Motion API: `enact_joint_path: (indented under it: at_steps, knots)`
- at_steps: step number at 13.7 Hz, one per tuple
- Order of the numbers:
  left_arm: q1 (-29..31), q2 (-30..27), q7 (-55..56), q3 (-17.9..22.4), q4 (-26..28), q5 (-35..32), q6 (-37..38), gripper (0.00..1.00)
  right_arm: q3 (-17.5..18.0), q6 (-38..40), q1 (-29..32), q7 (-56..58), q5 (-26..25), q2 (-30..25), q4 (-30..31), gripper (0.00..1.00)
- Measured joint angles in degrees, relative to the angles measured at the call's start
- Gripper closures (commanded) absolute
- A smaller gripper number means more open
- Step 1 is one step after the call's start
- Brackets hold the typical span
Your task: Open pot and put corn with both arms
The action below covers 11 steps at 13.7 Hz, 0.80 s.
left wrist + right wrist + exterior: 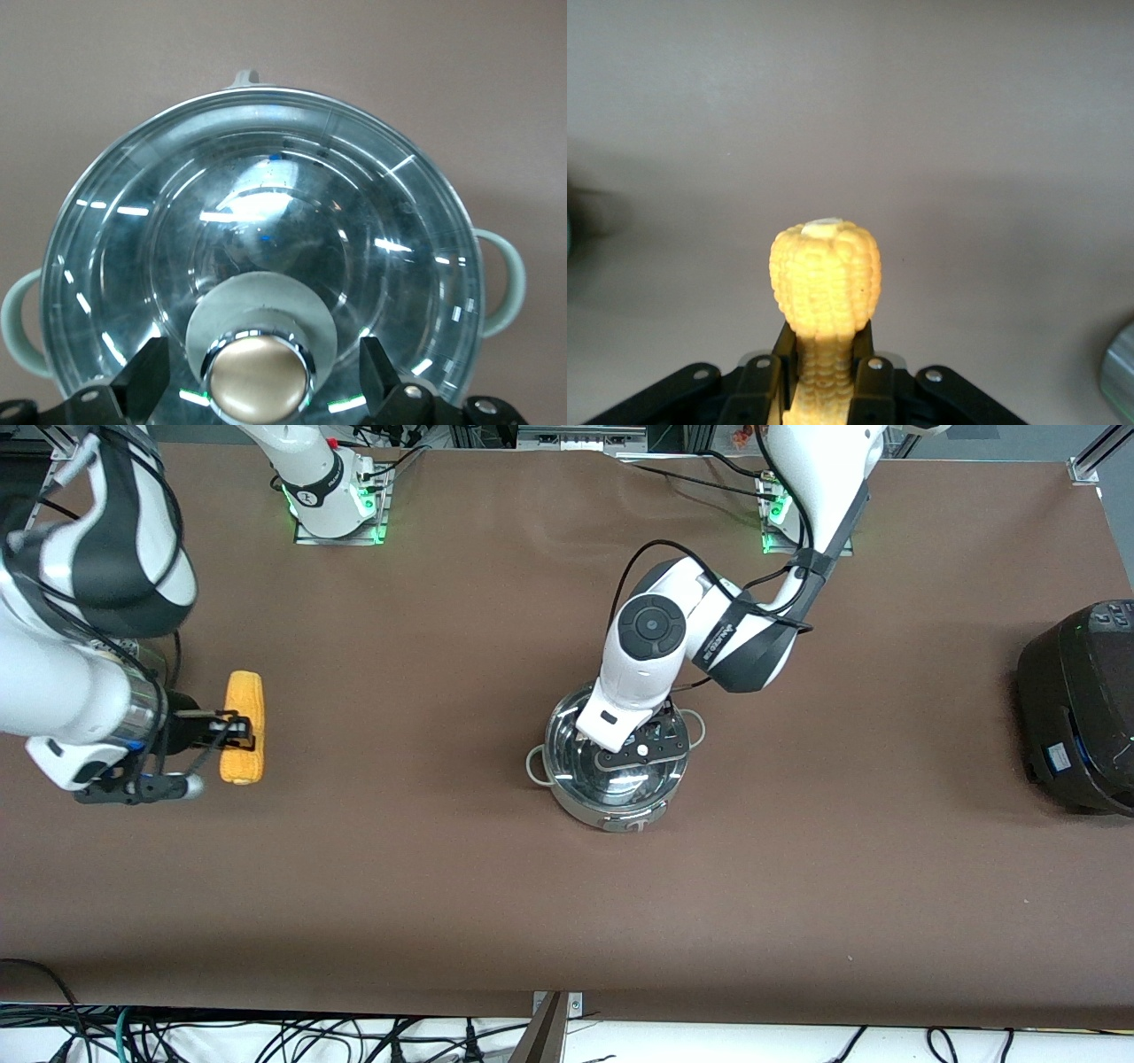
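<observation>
Two jobs remain, you'll judge: lid still on, corn not yet in. Front view: the pot [613,766] sits mid-table, well away from every edge, lid [620,757] in place; the left gripper [640,751] hangs right over it. The corn [243,726] is held well above the table at the right arm's end, the right gripper [232,729] pinching its middle. A black cooker [1081,704] sits at the left arm's end. Left wrist view: glass lid clear and shiny, tan knob [259,376] between the spread fingers [142,376], not yet gripped. Right wrist view: the cob is yellow, husked, kernels even, clamped between the fingers [866,381].
</observation>
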<state>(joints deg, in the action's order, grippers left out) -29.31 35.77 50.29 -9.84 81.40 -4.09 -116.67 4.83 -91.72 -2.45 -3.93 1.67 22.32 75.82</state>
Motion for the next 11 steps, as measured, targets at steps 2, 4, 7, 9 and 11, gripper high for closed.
enact_joint_path:
  at_steps: [2, 4, 7, 9, 11]
  knots:
    - [-0.08, 0.27, -0.03, 0.01, -0.06, -0.43, -0.16, 0.05, 0.07, 3.52, -0.1, 0.0, 0.01, -0.06, -3.97, 0.96]
    - [-0.07, 0.26, -0.03, 0.05, -0.38, -0.49, -0.16, 0.08, 0.15, 4.6, -0.75, -0.56, 0.18, -0.04, -5.29, 0.96]
    - [-0.07, 0.26, -0.05, 0.06, -0.61, -0.94, -0.16, 0.14, 0.25, 4.6, -2.88, -4.25, 0.27, 0.25, -5.3, 0.96]
    - [-0.07, 0.24, -0.05, 0.07, -0.74, -1.38, -0.15, 0.19, 0.32, 4.56, -4.71, -6.19, 0.29, 0.41, -5.31, 0.96]
    - [-0.07, 0.24, -0.05, 0.07, -0.76, -1.46, -0.08, 0.43, 0.35, 4.55, -6.51, -9.55, 0.3, 0.42, -5.35, 0.96]
